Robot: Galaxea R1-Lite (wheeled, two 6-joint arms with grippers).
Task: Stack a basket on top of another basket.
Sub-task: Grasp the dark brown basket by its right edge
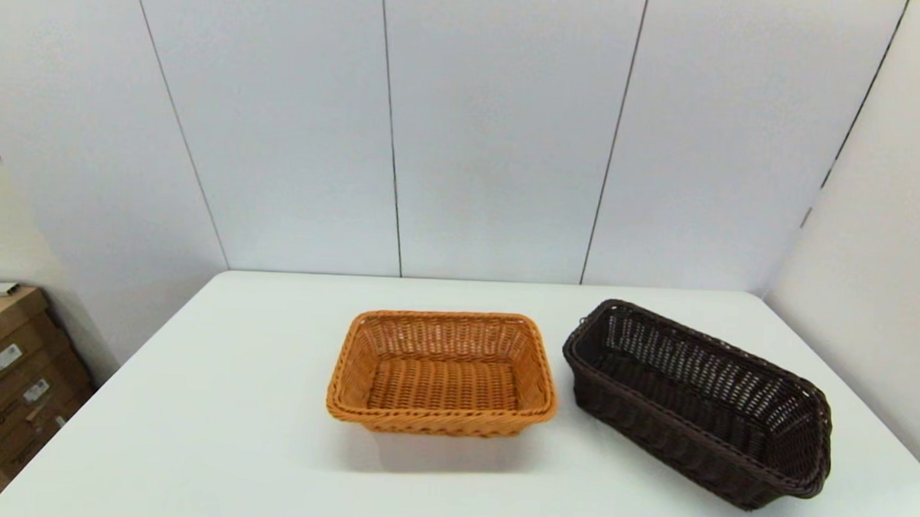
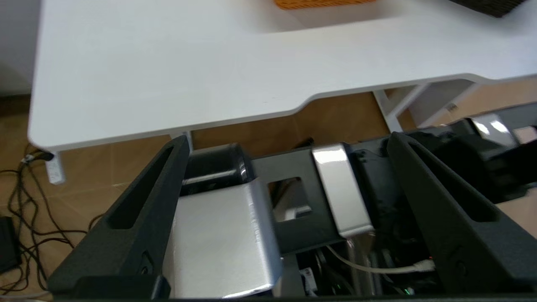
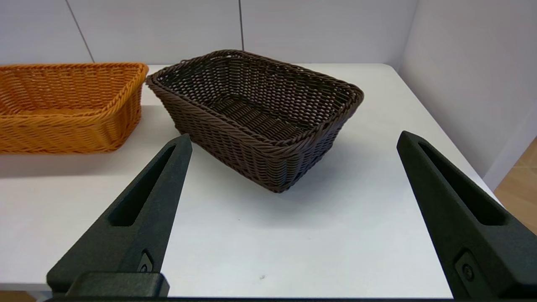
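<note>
Wide-spread right gripper point(image 3: 293, 142) empty, facing dark basket point(image 3: 256, 117).
Orange basket point(image 3: 67, 105) cut off; left gripper point(image 2: 285, 142) open, empty, above table point(image 2: 168, 75) height.

Before me lies a white table point(image 1: 218, 403) with a curved cut-out in its near edge, backed by pale wall panels point(image 1: 495, 130) divided by thin dark seams. To my left, beside the table, stand stacked cardboard boxes point(image 1: 12, 373) bearing small labels. Below the table edge, black cables point(image 2: 25, 226) trail across a brown floor point(image 2: 335, 117), near a white table leg point(image 2: 390, 113).
</note>
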